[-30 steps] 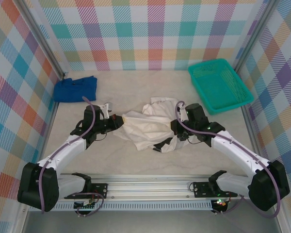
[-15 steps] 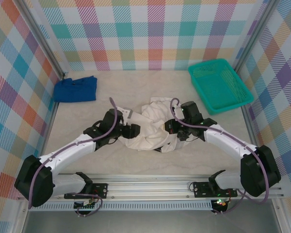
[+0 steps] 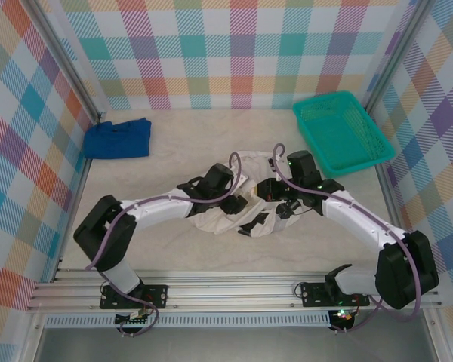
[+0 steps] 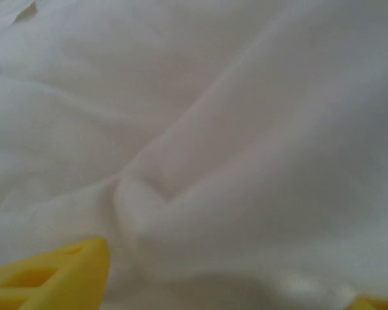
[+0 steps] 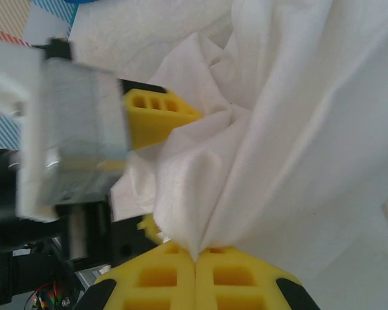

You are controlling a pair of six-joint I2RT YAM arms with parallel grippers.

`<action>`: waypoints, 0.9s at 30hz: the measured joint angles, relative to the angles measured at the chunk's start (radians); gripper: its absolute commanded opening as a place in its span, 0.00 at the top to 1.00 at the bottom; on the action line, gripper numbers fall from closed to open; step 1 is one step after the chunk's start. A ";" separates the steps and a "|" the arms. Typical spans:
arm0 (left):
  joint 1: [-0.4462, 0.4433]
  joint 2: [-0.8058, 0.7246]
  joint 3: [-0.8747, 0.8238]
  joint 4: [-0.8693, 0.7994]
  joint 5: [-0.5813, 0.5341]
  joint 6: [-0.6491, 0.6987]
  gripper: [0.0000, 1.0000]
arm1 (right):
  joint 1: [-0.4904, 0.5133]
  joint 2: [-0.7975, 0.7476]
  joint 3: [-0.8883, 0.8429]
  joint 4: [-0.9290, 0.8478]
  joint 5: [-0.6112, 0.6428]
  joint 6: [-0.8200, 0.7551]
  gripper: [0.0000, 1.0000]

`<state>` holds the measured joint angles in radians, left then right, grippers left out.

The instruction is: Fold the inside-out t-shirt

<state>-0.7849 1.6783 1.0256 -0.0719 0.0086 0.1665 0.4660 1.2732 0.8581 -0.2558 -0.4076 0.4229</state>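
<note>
the white t-shirt lies bunched in the middle of the desk. the right hand is pressed together, pinching a fold of it — the left hand is spread, pushed into the cloth just beside.

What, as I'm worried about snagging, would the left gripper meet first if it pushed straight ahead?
The t-shirt: its white folds lie right ahead of the left gripper, apparently very close, though blur hides exact depth.

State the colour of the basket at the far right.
The basket is teal green, clearest in the top external view.
</note>
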 measured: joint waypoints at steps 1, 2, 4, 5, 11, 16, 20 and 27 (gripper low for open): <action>0.001 0.017 0.013 0.003 0.008 0.003 0.68 | -0.003 -0.006 0.000 0.000 -0.002 0.001 1.00; 0.004 0.036 0.027 0.004 0.023 0.006 0.79 | -0.010 -0.017 -0.002 0.000 -0.003 0.006 1.00; 0.019 0.059 0.052 -0.001 0.069 -0.002 0.92 | -0.023 -0.035 -0.008 0.001 -0.002 0.008 0.96; 0.029 0.064 0.067 -0.013 0.111 -0.018 0.97 | -0.029 -0.048 -0.013 -0.002 0.008 0.006 0.93; 0.114 0.024 0.156 -0.161 0.355 -0.160 1.00 | -0.023 -0.068 -0.014 -0.059 0.197 -0.084 0.84; 0.145 -0.088 0.164 -0.296 0.453 -0.314 1.00 | 0.001 -0.048 -0.014 -0.092 0.333 -0.167 0.69; 0.153 -0.120 0.178 -0.363 0.506 -0.392 1.00 | 0.055 -0.072 -0.015 -0.113 0.371 -0.220 0.56; 0.160 -0.120 0.240 -0.457 0.554 -0.440 1.00 | 0.242 -0.212 -0.128 0.019 0.355 -0.285 0.33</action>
<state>-0.6247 1.5585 1.2655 -0.5285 0.5621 -0.2733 0.7082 1.0611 0.7303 -0.2371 -0.0525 0.1379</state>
